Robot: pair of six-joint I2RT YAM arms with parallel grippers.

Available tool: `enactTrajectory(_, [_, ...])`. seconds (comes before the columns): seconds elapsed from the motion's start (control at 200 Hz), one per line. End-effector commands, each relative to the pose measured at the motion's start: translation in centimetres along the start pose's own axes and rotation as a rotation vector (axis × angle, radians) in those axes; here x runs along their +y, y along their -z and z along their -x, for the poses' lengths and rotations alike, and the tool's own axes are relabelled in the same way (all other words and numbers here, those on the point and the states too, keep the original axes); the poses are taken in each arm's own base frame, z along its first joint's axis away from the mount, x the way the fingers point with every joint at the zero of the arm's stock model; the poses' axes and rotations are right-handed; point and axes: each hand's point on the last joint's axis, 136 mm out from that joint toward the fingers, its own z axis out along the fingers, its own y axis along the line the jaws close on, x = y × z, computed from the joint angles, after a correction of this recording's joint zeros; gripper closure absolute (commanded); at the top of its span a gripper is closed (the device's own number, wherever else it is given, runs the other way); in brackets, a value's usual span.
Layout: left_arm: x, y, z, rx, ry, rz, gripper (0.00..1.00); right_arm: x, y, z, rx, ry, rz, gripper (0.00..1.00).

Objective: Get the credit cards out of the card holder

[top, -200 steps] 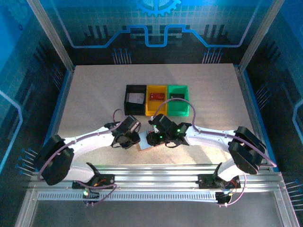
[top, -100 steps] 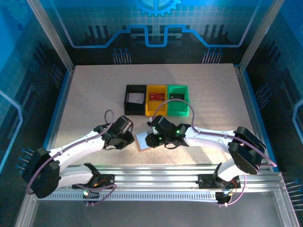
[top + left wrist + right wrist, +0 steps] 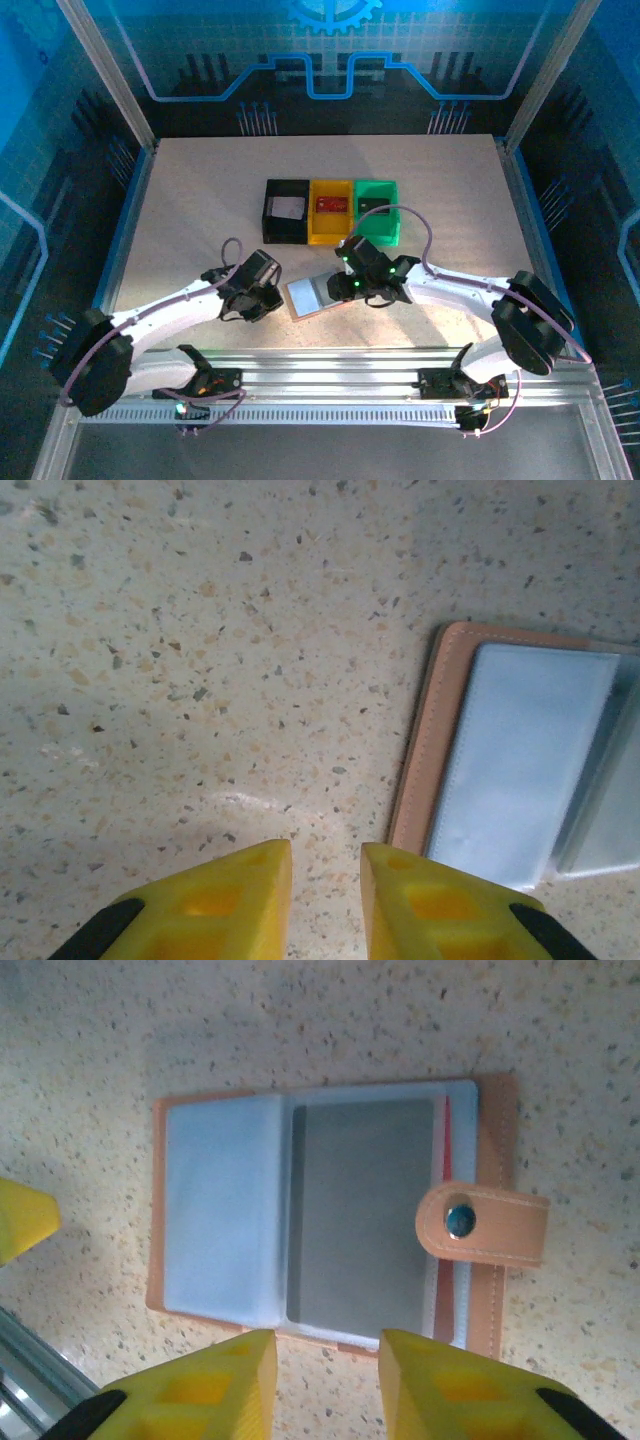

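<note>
The card holder point(image 3: 312, 296) lies open and flat on the table, tan outside with pale grey pockets. In the right wrist view the card holder point(image 3: 220, 1210) shows a grey credit card point(image 3: 362, 1210) in its right pocket, a thin red card edge point(image 3: 446, 1130) beside it, and the snap tab point(image 3: 485, 1222) folded over. My right gripper point(image 3: 327, 1360) hovers open just short of the holder's near edge, nothing between its fingers. My left gripper point(image 3: 326, 880) is slightly open over bare table, just left of the card holder point(image 3: 510, 750). From above, the left gripper point(image 3: 262, 298) and right gripper point(image 3: 350, 286) flank the holder.
Three small bins stand in a row behind the holder: black point(image 3: 270, 212) with a whitish card, yellow point(image 3: 331, 230) with a red card, green point(image 3: 377, 232) with a dark card. The aluminium rail point(image 3: 320, 360) runs along the near table edge.
The left arm has drawn back to the left, off the holder. The right gripper has shifted right and its jaws have widened. The holder now lies spread open.
</note>
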Motion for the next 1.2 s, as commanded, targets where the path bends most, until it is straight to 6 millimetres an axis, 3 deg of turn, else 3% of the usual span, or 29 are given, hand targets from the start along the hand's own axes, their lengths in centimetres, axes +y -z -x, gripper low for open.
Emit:
enactTrajectory(0.0, [-2.1,0.0,-0.1,0.021,-0.029,-0.016,0.74,-0.6,-0.4,-0.6,0.027,-0.005,-0.008,0.67])
enactTrajectory(0.185, [-2.9,-1.7,-0.8,0.059,-0.058,0.042,0.75,-1.1,-1.6,-1.1,0.052,-0.016,-0.011,0.67])
enactTrajectory(0.475, [-2.4,-3.9,-1.5,0.093,-0.068,0.104,0.75,-1.9,-2.8,-1.8,0.074,-0.012,-0.039,0.67])
enactTrajectory(0.81, [-1.1,-5.4,-2.3,0.113,-0.065,0.132,0.75,-2.7,-3.8,-1.9,0.081,-0.009,-0.064,0.66])
enactTrajectory(1.196, [-1.2,-6.2,-2.8,0.125,-0.072,0.134,0.76,-3.8,-3.8,-2.0,0.069,-0.003,-0.124,0.65])
